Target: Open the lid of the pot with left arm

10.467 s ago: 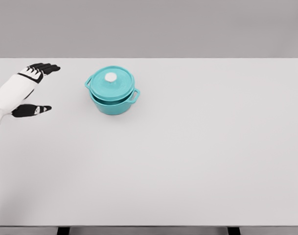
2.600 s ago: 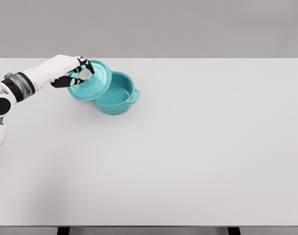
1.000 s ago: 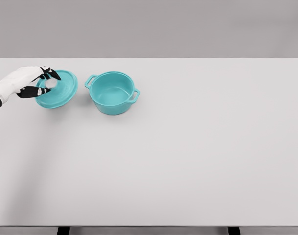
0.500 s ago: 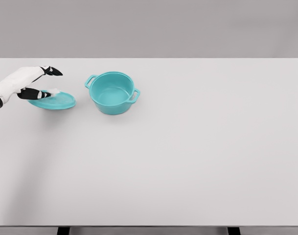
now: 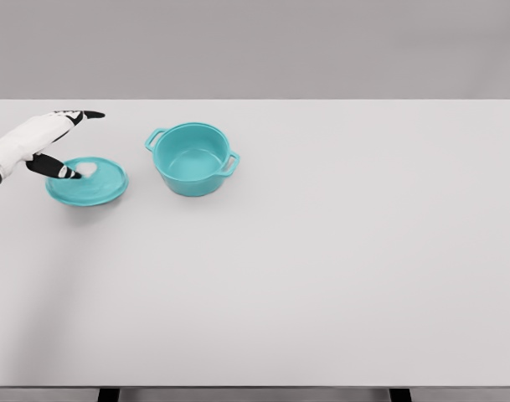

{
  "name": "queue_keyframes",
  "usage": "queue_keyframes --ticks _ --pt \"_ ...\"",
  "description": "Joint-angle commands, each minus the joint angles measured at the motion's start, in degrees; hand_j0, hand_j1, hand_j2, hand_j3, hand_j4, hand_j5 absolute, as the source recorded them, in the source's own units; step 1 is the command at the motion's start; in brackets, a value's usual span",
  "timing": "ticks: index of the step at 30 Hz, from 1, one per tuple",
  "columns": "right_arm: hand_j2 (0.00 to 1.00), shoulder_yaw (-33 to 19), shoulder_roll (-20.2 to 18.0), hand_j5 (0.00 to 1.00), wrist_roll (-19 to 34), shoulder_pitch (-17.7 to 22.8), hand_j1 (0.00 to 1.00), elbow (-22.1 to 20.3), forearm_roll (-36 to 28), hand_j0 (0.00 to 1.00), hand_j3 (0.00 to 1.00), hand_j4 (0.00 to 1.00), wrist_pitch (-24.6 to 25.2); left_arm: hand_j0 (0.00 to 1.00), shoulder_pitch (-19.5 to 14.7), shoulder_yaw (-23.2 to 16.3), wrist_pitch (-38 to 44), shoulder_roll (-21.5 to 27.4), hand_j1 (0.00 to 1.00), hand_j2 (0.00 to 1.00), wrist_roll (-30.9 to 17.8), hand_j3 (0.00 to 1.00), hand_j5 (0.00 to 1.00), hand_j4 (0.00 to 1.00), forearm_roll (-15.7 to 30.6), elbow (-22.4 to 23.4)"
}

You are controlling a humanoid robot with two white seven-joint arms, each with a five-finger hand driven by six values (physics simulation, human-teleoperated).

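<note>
Teal lid [image 5: 87,182]: still tilted, not yet flat on the white table [image 5: 321,276], knob side up, off to the left of the pot and clear of it, a strip of bare tabletop between the two.
Lid knob [image 5: 87,168]: white, round, sat at the middle of the lid, just beside the thumb tip of the robot's hand.
Pot [image 5: 193,158]: same teal, stood upright and uncovered toward the back left part of the table; its inside showed plainly and I saw nothing in it.
Pot handles: two small loops, one at the upper left of the rim, the other at the right side.
Left hand [image 5: 49,142]: came in from the left edge on a white forearm and hung over the left rim of the lid; it gripped nothing.
Fingers [image 5: 87,114]: black-tipped, stretched out and pointing right, well above the lid.
Thumb [image 5: 54,167]: black, spread away from the fingers, reached down toward the knob; from where I stood I couldn't tell whether it touched.
Right arm: nowhere in sight.
Table: plain white, ran the full width of the scene, with a grey wall behind it and two dark leg tops showing under the front edge.
</note>
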Motion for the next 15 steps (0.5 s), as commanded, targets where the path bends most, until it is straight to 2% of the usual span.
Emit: queue_keyframes --ticks 1,3,4,7,15 --pt "1.0 0.0 0.0 1.0 0.0 0.0 1.0 0.0 0.0 1.0 1.0 1.0 0.0 1.0 0.0 -0.1 0.1 0.1 1.0 1.0 0.0 1.0 1.0 1.0 0.1 -0.1" --pt "1.0 0.0 0.0 1.0 0.0 0.0 1.0 0.0 0.0 1.0 1.0 1.0 0.0 1.0 0.8 -0.3 0.1 0.5 1.0 1.0 0.0 1.0 1.0 1.0 -0.2 -0.4" --pt "1.0 0.0 0.0 1.0 0.0 0.0 1.0 0.0 0.0 1.0 1.0 1.0 0.0 1.0 1.9 -1.0 0.1 2.2 1.0 1.0 0.0 1.0 1.0 1.0 -0.3 -0.7" --pt "1.0 0.0 0.0 1.0 0.0 0.0 1.0 0.0 0.0 1.0 1.0 1.0 0.0 1.0 2.1 -5.6 0.1 6.6 1.0 1.0 0.0 1.0 1.0 1.0 -0.2 -1.6" --pt "1.0 0.0 0.0 1.0 0.0 0.0 1.0 0.0 0.0 1.0 1.0 1.0 0.0 1.0 1.8 -5.5 0.0 6.8 1.0 1.0 0.0 1.0 1.0 1.0 -0.2 -1.8"
